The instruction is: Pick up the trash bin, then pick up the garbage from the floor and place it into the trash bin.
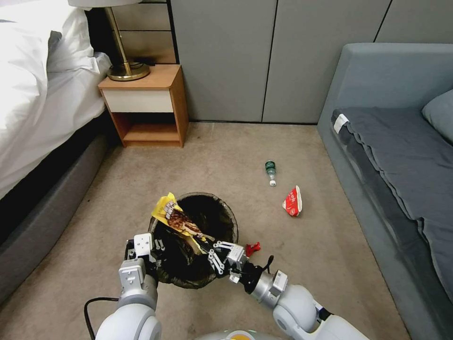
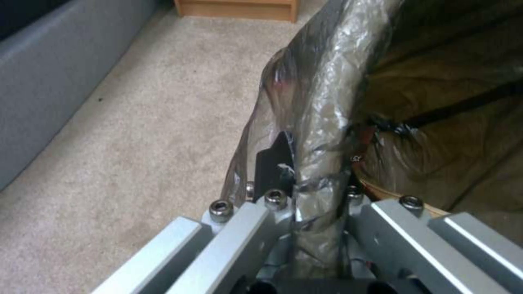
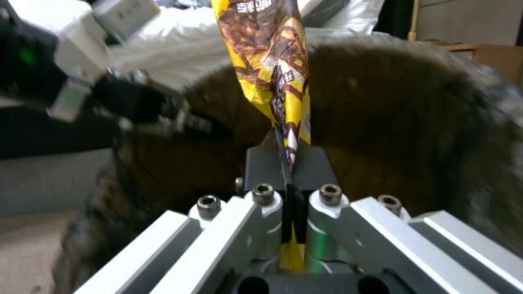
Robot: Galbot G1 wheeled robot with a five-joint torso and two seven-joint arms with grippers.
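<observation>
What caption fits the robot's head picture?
Left gripper holds the trash bin while right gripper lowers a yellow wrapper in.

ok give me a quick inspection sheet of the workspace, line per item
Surface: beige carpet, bare between items.
Job's things: trash bin held off the floor; yellow wrapper over its mouth; white-capped bottle and red wrapper on the floor.
Clutter: small red piece beside the bin.
Grippers: left gripper shut on the bin's rim; right gripper pinching the yellow wrapper.
Cables: black cable by the left arm.
Surroundings: bed, nightstand, lamp, sofa.
</observation>
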